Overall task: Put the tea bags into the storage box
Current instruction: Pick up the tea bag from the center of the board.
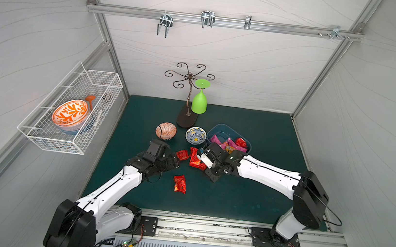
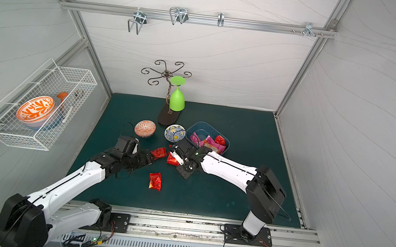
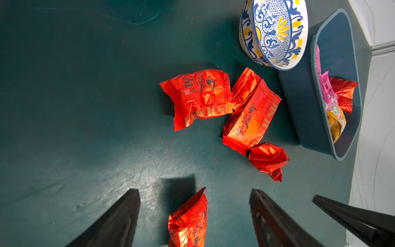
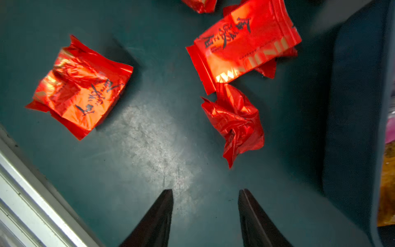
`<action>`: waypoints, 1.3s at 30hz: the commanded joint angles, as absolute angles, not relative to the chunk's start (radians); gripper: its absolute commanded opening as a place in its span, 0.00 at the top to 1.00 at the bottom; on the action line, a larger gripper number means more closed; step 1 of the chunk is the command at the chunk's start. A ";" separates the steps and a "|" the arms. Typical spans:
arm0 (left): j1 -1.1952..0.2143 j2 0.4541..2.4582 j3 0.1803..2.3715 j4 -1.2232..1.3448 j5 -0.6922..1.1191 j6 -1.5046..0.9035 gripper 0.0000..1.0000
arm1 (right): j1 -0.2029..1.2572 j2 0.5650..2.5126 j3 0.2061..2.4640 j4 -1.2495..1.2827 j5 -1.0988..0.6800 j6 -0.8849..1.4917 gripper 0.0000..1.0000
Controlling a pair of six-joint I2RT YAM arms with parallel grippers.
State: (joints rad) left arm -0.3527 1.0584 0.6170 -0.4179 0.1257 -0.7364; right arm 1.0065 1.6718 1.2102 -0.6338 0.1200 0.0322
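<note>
The storage box (image 1: 225, 131) was seen around the middle of the dark green surface (image 1: 246, 198), a little to the right arm's side. A blue-and-yellow bowl (image 1: 195, 135) was set just beside it, and an orange-patterned bowl (image 1: 165, 130) near that, on the left arm's side. Inside the box, tea bags (image 1: 226, 142) were already lodged: magenta ones (image 1: 215, 139), a red one (image 1: 240, 142) and a yellow-orange one (image 3: 336, 122).

The other tea bags, all red, were found on the surface. A small heap (image 1: 195, 161) of overlapping ones was gathered just in front of the box and the blue-and-yellow bowl, between the two claws. One more (image 1: 180, 184) was laid well apart from it, nearer the front edge.

The left claw (image 3: 193, 190) was held low, its fingers spread wide. A red tea bag (image 3: 188, 220) was framed between them in the left wrist view, with bare surface showing on either side of it, so nothing was pinched.

The right claw (image 4: 205, 192) was held close to the box's outer wall, its fingers parted, with only bare surface between them. A crumpled red tea bag (image 4: 235, 122) was seen just ahead of the tips, untouched.
</note>
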 commanded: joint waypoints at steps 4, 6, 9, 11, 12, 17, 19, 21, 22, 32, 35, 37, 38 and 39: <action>-0.352 1.046 0.609 -0.395 0.127 -0.739 0.15 | 1.008 1.752 1.232 -0.594 0.189 0.115 0.46; -0.351 1.042 0.607 -0.397 0.124 -0.737 0.15 | 1.006 1.793 1.257 -0.601 0.228 0.115 0.46; -0.351 1.036 0.606 -0.403 0.119 -0.734 0.15 | 1.005 1.832 1.280 -0.602 0.254 0.117 0.47; -0.351 1.032 0.605 -0.404 0.116 -0.733 0.15 | 1.000 1.852 1.291 -0.602 0.265 0.124 0.48; -0.352 1.031 0.603 -0.403 0.115 -0.733 0.15 | 0.995 1.861 1.295 -0.602 0.267 0.129 0.49; -0.351 1.029 0.598 -0.401 0.113 -0.733 0.15 | 0.974 1.885 1.299 -0.594 0.252 0.138 0.65; -0.351 1.029 0.598 -0.399 0.113 -0.732 0.15 | 0.968 1.890 1.298 -0.594 0.247 0.137 0.75; -0.352 1.029 0.598 -0.400 0.113 -0.731 0.15 | 0.966 1.890 1.298 -0.594 0.241 0.140 0.89; -0.351 1.029 0.598 -0.400 0.113 -0.731 0.15 | 0.965 1.890 1.297 -0.596 0.239 0.140 0.96; -0.352 1.024 0.597 -0.400 0.112 -0.733 0.15 | 0.962 1.783 1.253 -0.623 0.197 0.150 1.00; -0.351 1.029 0.600 -0.397 0.114 -0.735 0.15 | 0.962 1.706 1.229 -0.632 0.173 0.156 1.00; -0.352 1.034 0.603 -0.395 0.119 -0.734 0.15 | 0.962 1.656 1.222 -0.638 0.166 0.160 1.00; -0.351 1.037 0.604 -0.393 0.120 -0.736 0.15 | 0.959 1.629 1.222 -0.642 0.164 0.160 1.00; -0.351 1.038 0.605 -0.394 0.123 -0.736 0.15 | 0.956 1.608 1.224 -0.648 0.162 0.159 1.00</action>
State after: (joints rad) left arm -0.3527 1.0386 0.5938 -0.4179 0.1265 -0.7368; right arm 0.9653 1.6867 1.2228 -0.6189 0.1883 0.1429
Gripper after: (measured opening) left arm 0.852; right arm 0.043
